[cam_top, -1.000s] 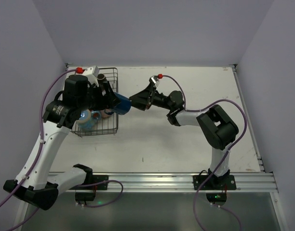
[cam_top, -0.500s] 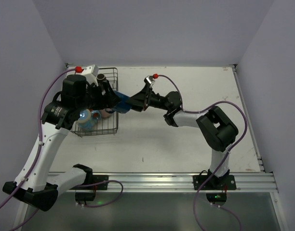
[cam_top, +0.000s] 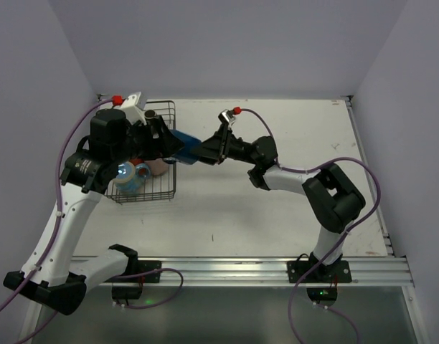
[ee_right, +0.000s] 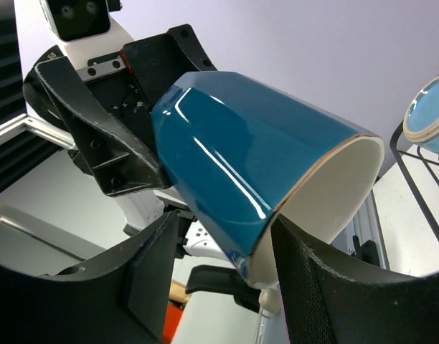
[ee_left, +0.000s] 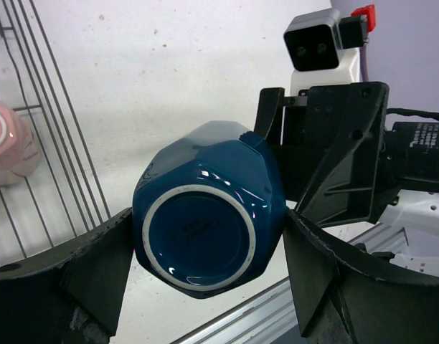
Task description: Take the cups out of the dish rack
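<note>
Left arm is arched high over the dish rack, wrist bent, and the left gripper is pointing right across the rack's right-hand edge. Its jaws are pinching the base of a dark blue cup, which is up in the air on its side just past that edge, foot toward the left wrist camera and mouth toward the other arm. Here's the right arm, stretched high and long across the white table and reaching leftward. The right gripper has its jaws spread either side of the cup's wall at the rim, with daylight showing along one finger. So two grippers are on one cup. Cup count: three for sure. That's the dark blue one aloft, a light blue cup and a pink cup, both inside the rack. The left arm hides the rest of the rack.
</note>
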You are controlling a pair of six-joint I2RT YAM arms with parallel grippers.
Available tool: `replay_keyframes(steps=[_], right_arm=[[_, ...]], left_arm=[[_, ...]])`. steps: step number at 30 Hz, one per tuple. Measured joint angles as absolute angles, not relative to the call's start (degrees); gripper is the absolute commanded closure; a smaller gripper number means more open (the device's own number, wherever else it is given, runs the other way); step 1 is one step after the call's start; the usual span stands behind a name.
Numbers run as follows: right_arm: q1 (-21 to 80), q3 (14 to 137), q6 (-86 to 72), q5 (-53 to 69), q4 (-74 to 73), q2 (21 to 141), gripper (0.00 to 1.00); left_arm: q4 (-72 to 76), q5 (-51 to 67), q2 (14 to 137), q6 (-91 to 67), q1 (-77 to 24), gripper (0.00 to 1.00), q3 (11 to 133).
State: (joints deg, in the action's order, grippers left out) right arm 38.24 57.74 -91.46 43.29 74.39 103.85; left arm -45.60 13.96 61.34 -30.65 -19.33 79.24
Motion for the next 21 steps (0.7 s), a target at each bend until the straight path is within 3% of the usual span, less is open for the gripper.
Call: replay_keyframes(steps=[21], right_arm=[[36.62,52.18,-90.02,44.77,73.56,94.56,0.52]], left_arm=[[-34.09,24.1,57.49,-33.93,-19.75,1.0,71.2]])
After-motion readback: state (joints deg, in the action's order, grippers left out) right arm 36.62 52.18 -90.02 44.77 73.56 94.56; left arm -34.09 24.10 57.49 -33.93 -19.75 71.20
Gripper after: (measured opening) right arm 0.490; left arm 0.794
